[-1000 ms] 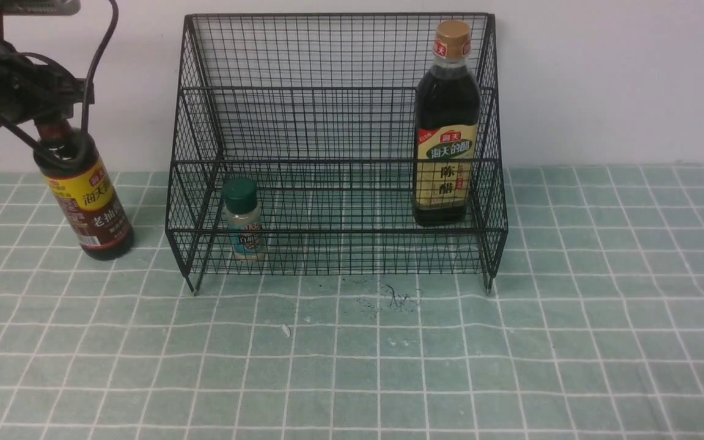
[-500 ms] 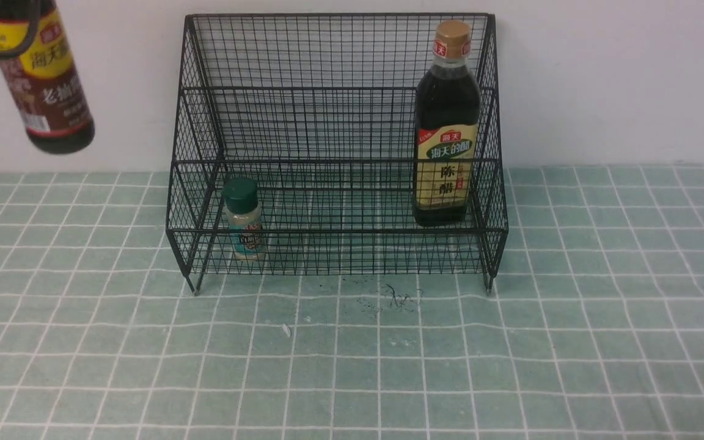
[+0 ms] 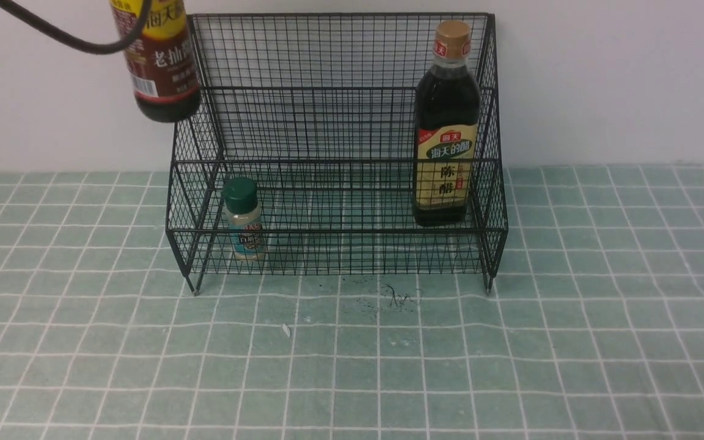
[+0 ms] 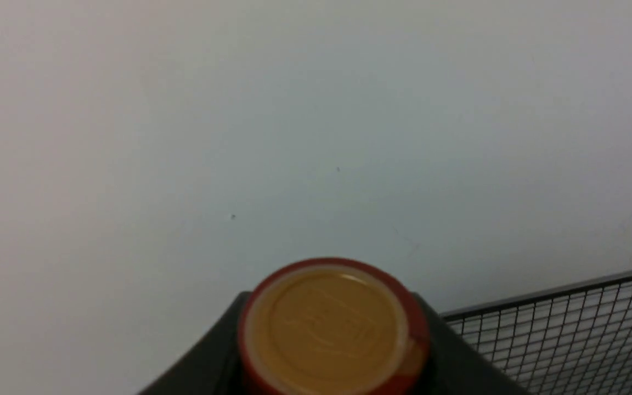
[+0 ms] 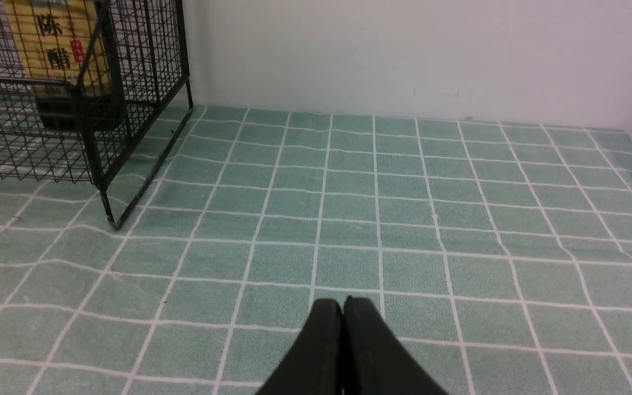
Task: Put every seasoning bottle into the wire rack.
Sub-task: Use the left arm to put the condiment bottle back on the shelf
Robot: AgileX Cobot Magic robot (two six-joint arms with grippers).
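Observation:
The dark bottle with the yellow-brown label (image 3: 159, 61) hangs in the air at the upper left corner of the black wire rack (image 3: 333, 146), its top cut off by the picture's edge. In the left wrist view my left gripper (image 4: 329, 329) is shut on this bottle, dark fingers (image 4: 206, 362) on both sides of its red-rimmed cap (image 4: 327, 323). The tan-capped bottle (image 3: 447, 134) stands upright at the rack's right end. The green-capped shaker (image 3: 243, 220) stands in the lower tier at the left. My right gripper (image 5: 343, 302) is shut and empty over the cloth, right of the rack (image 5: 74, 109).
A black cable (image 3: 52, 33) loops across the hanging bottle. Dark scribble marks (image 3: 395, 298) and a white fleck (image 3: 286, 330) lie on the green checked cloth (image 3: 511, 342) before the rack. A white wall stands right behind the rack.
The red-necked bottle has left the cloth to the rack's left, risen, and moved right to the rack's upper left corner. The other bottles and the right gripper have not moved.

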